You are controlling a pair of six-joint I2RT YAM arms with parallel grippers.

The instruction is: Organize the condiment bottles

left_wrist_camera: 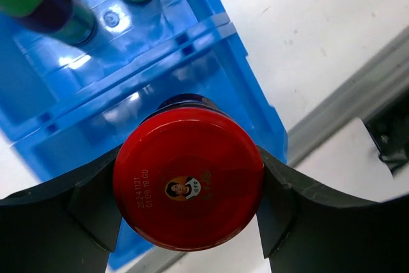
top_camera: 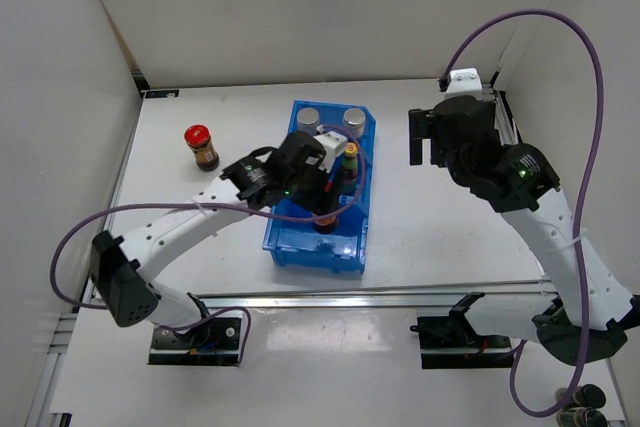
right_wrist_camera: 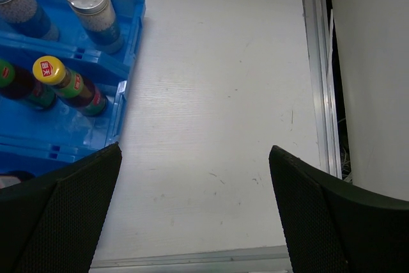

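Observation:
My left gripper (top_camera: 324,209) is shut on the red cap (left_wrist_camera: 188,177) of a squat dark bottle, held upright in the near compartment of the blue bin (top_camera: 300,252); whether it rests on the floor is hidden. A second red-capped squat bottle (top_camera: 201,145) stands on the table left of the bin. Two silver-capped bottles (top_camera: 309,118) (top_camera: 354,117) stand in the far compartment. A yellow-capped slim bottle (right_wrist_camera: 50,70) and another slim dark one (right_wrist_camera: 9,78) stand in the middle compartment. My right gripper (top_camera: 425,137) is open and empty, right of the bin.
The bin's near wall (left_wrist_camera: 211,49) and a metal rail (left_wrist_camera: 345,103) lie by the table's front edge. Another rail (right_wrist_camera: 316,75) and the white wall run along the table's right side. Bare white table (right_wrist_camera: 211,94) lies between the bin and that rail.

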